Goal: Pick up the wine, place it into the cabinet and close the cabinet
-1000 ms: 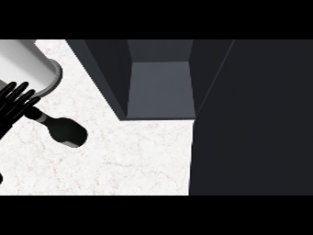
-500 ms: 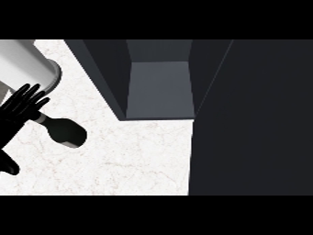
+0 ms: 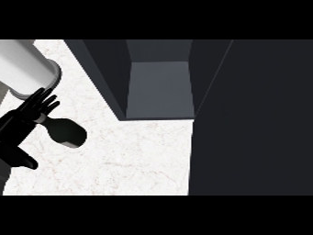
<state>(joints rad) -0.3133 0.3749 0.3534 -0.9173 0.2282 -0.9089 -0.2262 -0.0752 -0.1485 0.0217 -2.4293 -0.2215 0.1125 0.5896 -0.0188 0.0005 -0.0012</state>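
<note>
The left robot hand [image 3: 19,124] enters at the left edge of the head view, fingers [image 3: 43,98] straight and spread, thumb extended toward the lower edge. It grips nothing. The right robot hand does not appear in the view.

Just beside the hand, to its right, a dark rounded object [image 3: 67,131] stands on the pale speckled surface [image 3: 131,160]. A narrow part of it runs toward the fingers and a wider rounded body points away. By its shape and position this is judged to be the wine, standing upright; whether the fingers touch its narrow end cannot be told. The open posture of the hand next to it suits an approach to a grasp, not a completed one.

Behind the hand, a large pale cylinder [image 3: 16,64] stands at the upper left, touching or nearly touching the fingertips.

Farther right, the cabinet [image 3: 159,87] stands open, its grey inner floor visible between dark walls. The wide dark panel [image 3: 260,119] filling the right side is probably its open door. The wine is well apart from the cabinet opening, so pickup, placement and closing are all judged not yet done.
</note>
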